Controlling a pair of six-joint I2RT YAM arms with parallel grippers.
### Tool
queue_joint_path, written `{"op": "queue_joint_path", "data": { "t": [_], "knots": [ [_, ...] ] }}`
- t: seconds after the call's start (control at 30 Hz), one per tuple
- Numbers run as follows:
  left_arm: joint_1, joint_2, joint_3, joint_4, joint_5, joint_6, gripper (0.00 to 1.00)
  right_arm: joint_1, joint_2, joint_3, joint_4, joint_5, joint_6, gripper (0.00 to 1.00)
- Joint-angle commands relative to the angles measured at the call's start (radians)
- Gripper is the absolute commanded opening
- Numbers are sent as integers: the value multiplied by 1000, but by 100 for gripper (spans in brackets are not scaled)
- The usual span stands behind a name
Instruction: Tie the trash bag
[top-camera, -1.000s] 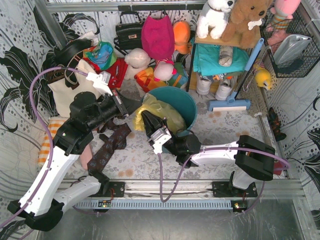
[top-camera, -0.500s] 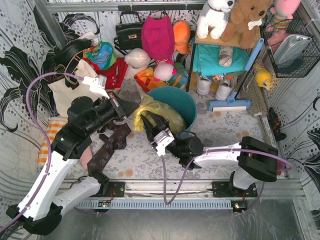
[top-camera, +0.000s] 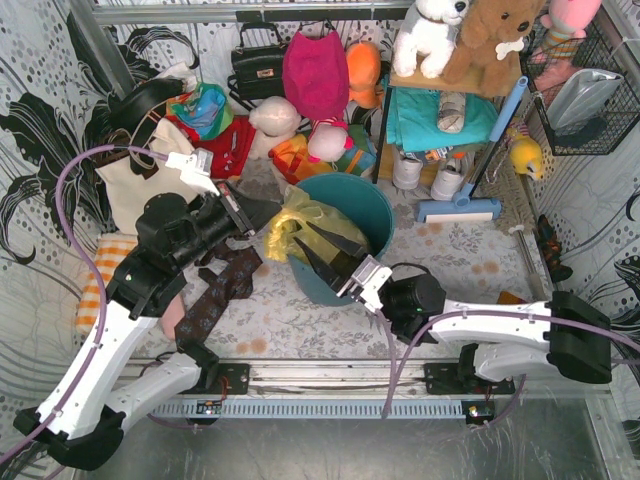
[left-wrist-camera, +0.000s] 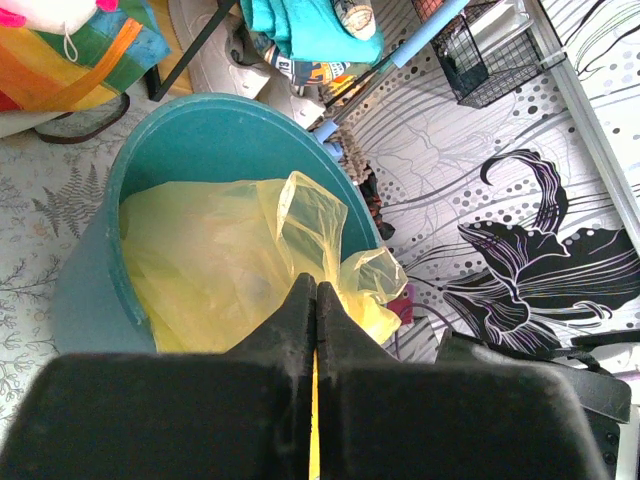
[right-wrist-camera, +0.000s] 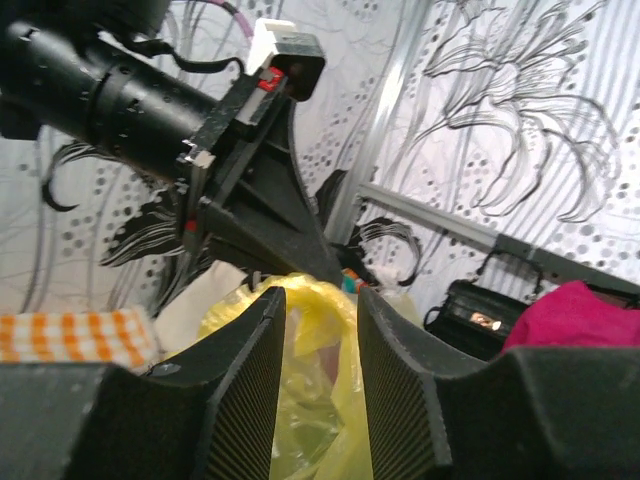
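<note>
Left pincer (left-wrist-camera: 315, 292) (gripping bag (left-wrist-camera: 200, 265)) beside bin (left-wrist-camera: 82, 300)

1. White shells on lower links of left arm (top-camera: 95, 350) and right arm (top-camera: 500, 320); black joints and wrists.
2. Purple cable (top-camera: 60, 195) looped along each arm.
3. Black wedge-shaped left claw (left-wrist-camera: 316, 295); right claw (right-wrist-camera: 320, 320) with ribbed pads (right-wrist-camera: 250, 390).
4. White connector (right-wrist-camera: 278, 42) with red mark.

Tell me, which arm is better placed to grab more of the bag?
Probably right: the right claw is open facing the trash bag; the left claw is shut on it.
</note>
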Motion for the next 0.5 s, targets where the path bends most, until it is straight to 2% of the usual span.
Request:
{"op": "queue_joint_path", "data": {
  "t": [0.0,0.13,0.33,0.47],
  "knots": [
    [-4,-1,-9,87,18,-17,0,3,-72,-10,-184,-130,155,37],
    [-3,2,-15,99,29,-23,0,3,-79,15,-327,-194,220,45],
    [-4,3,-22,108,40,-29,0,3,-40,29,-335,-118,257,55],
    [-4,0,-25,113,44,-35,0,4,-19,55,-346,-82,261,56]
  ]
}}
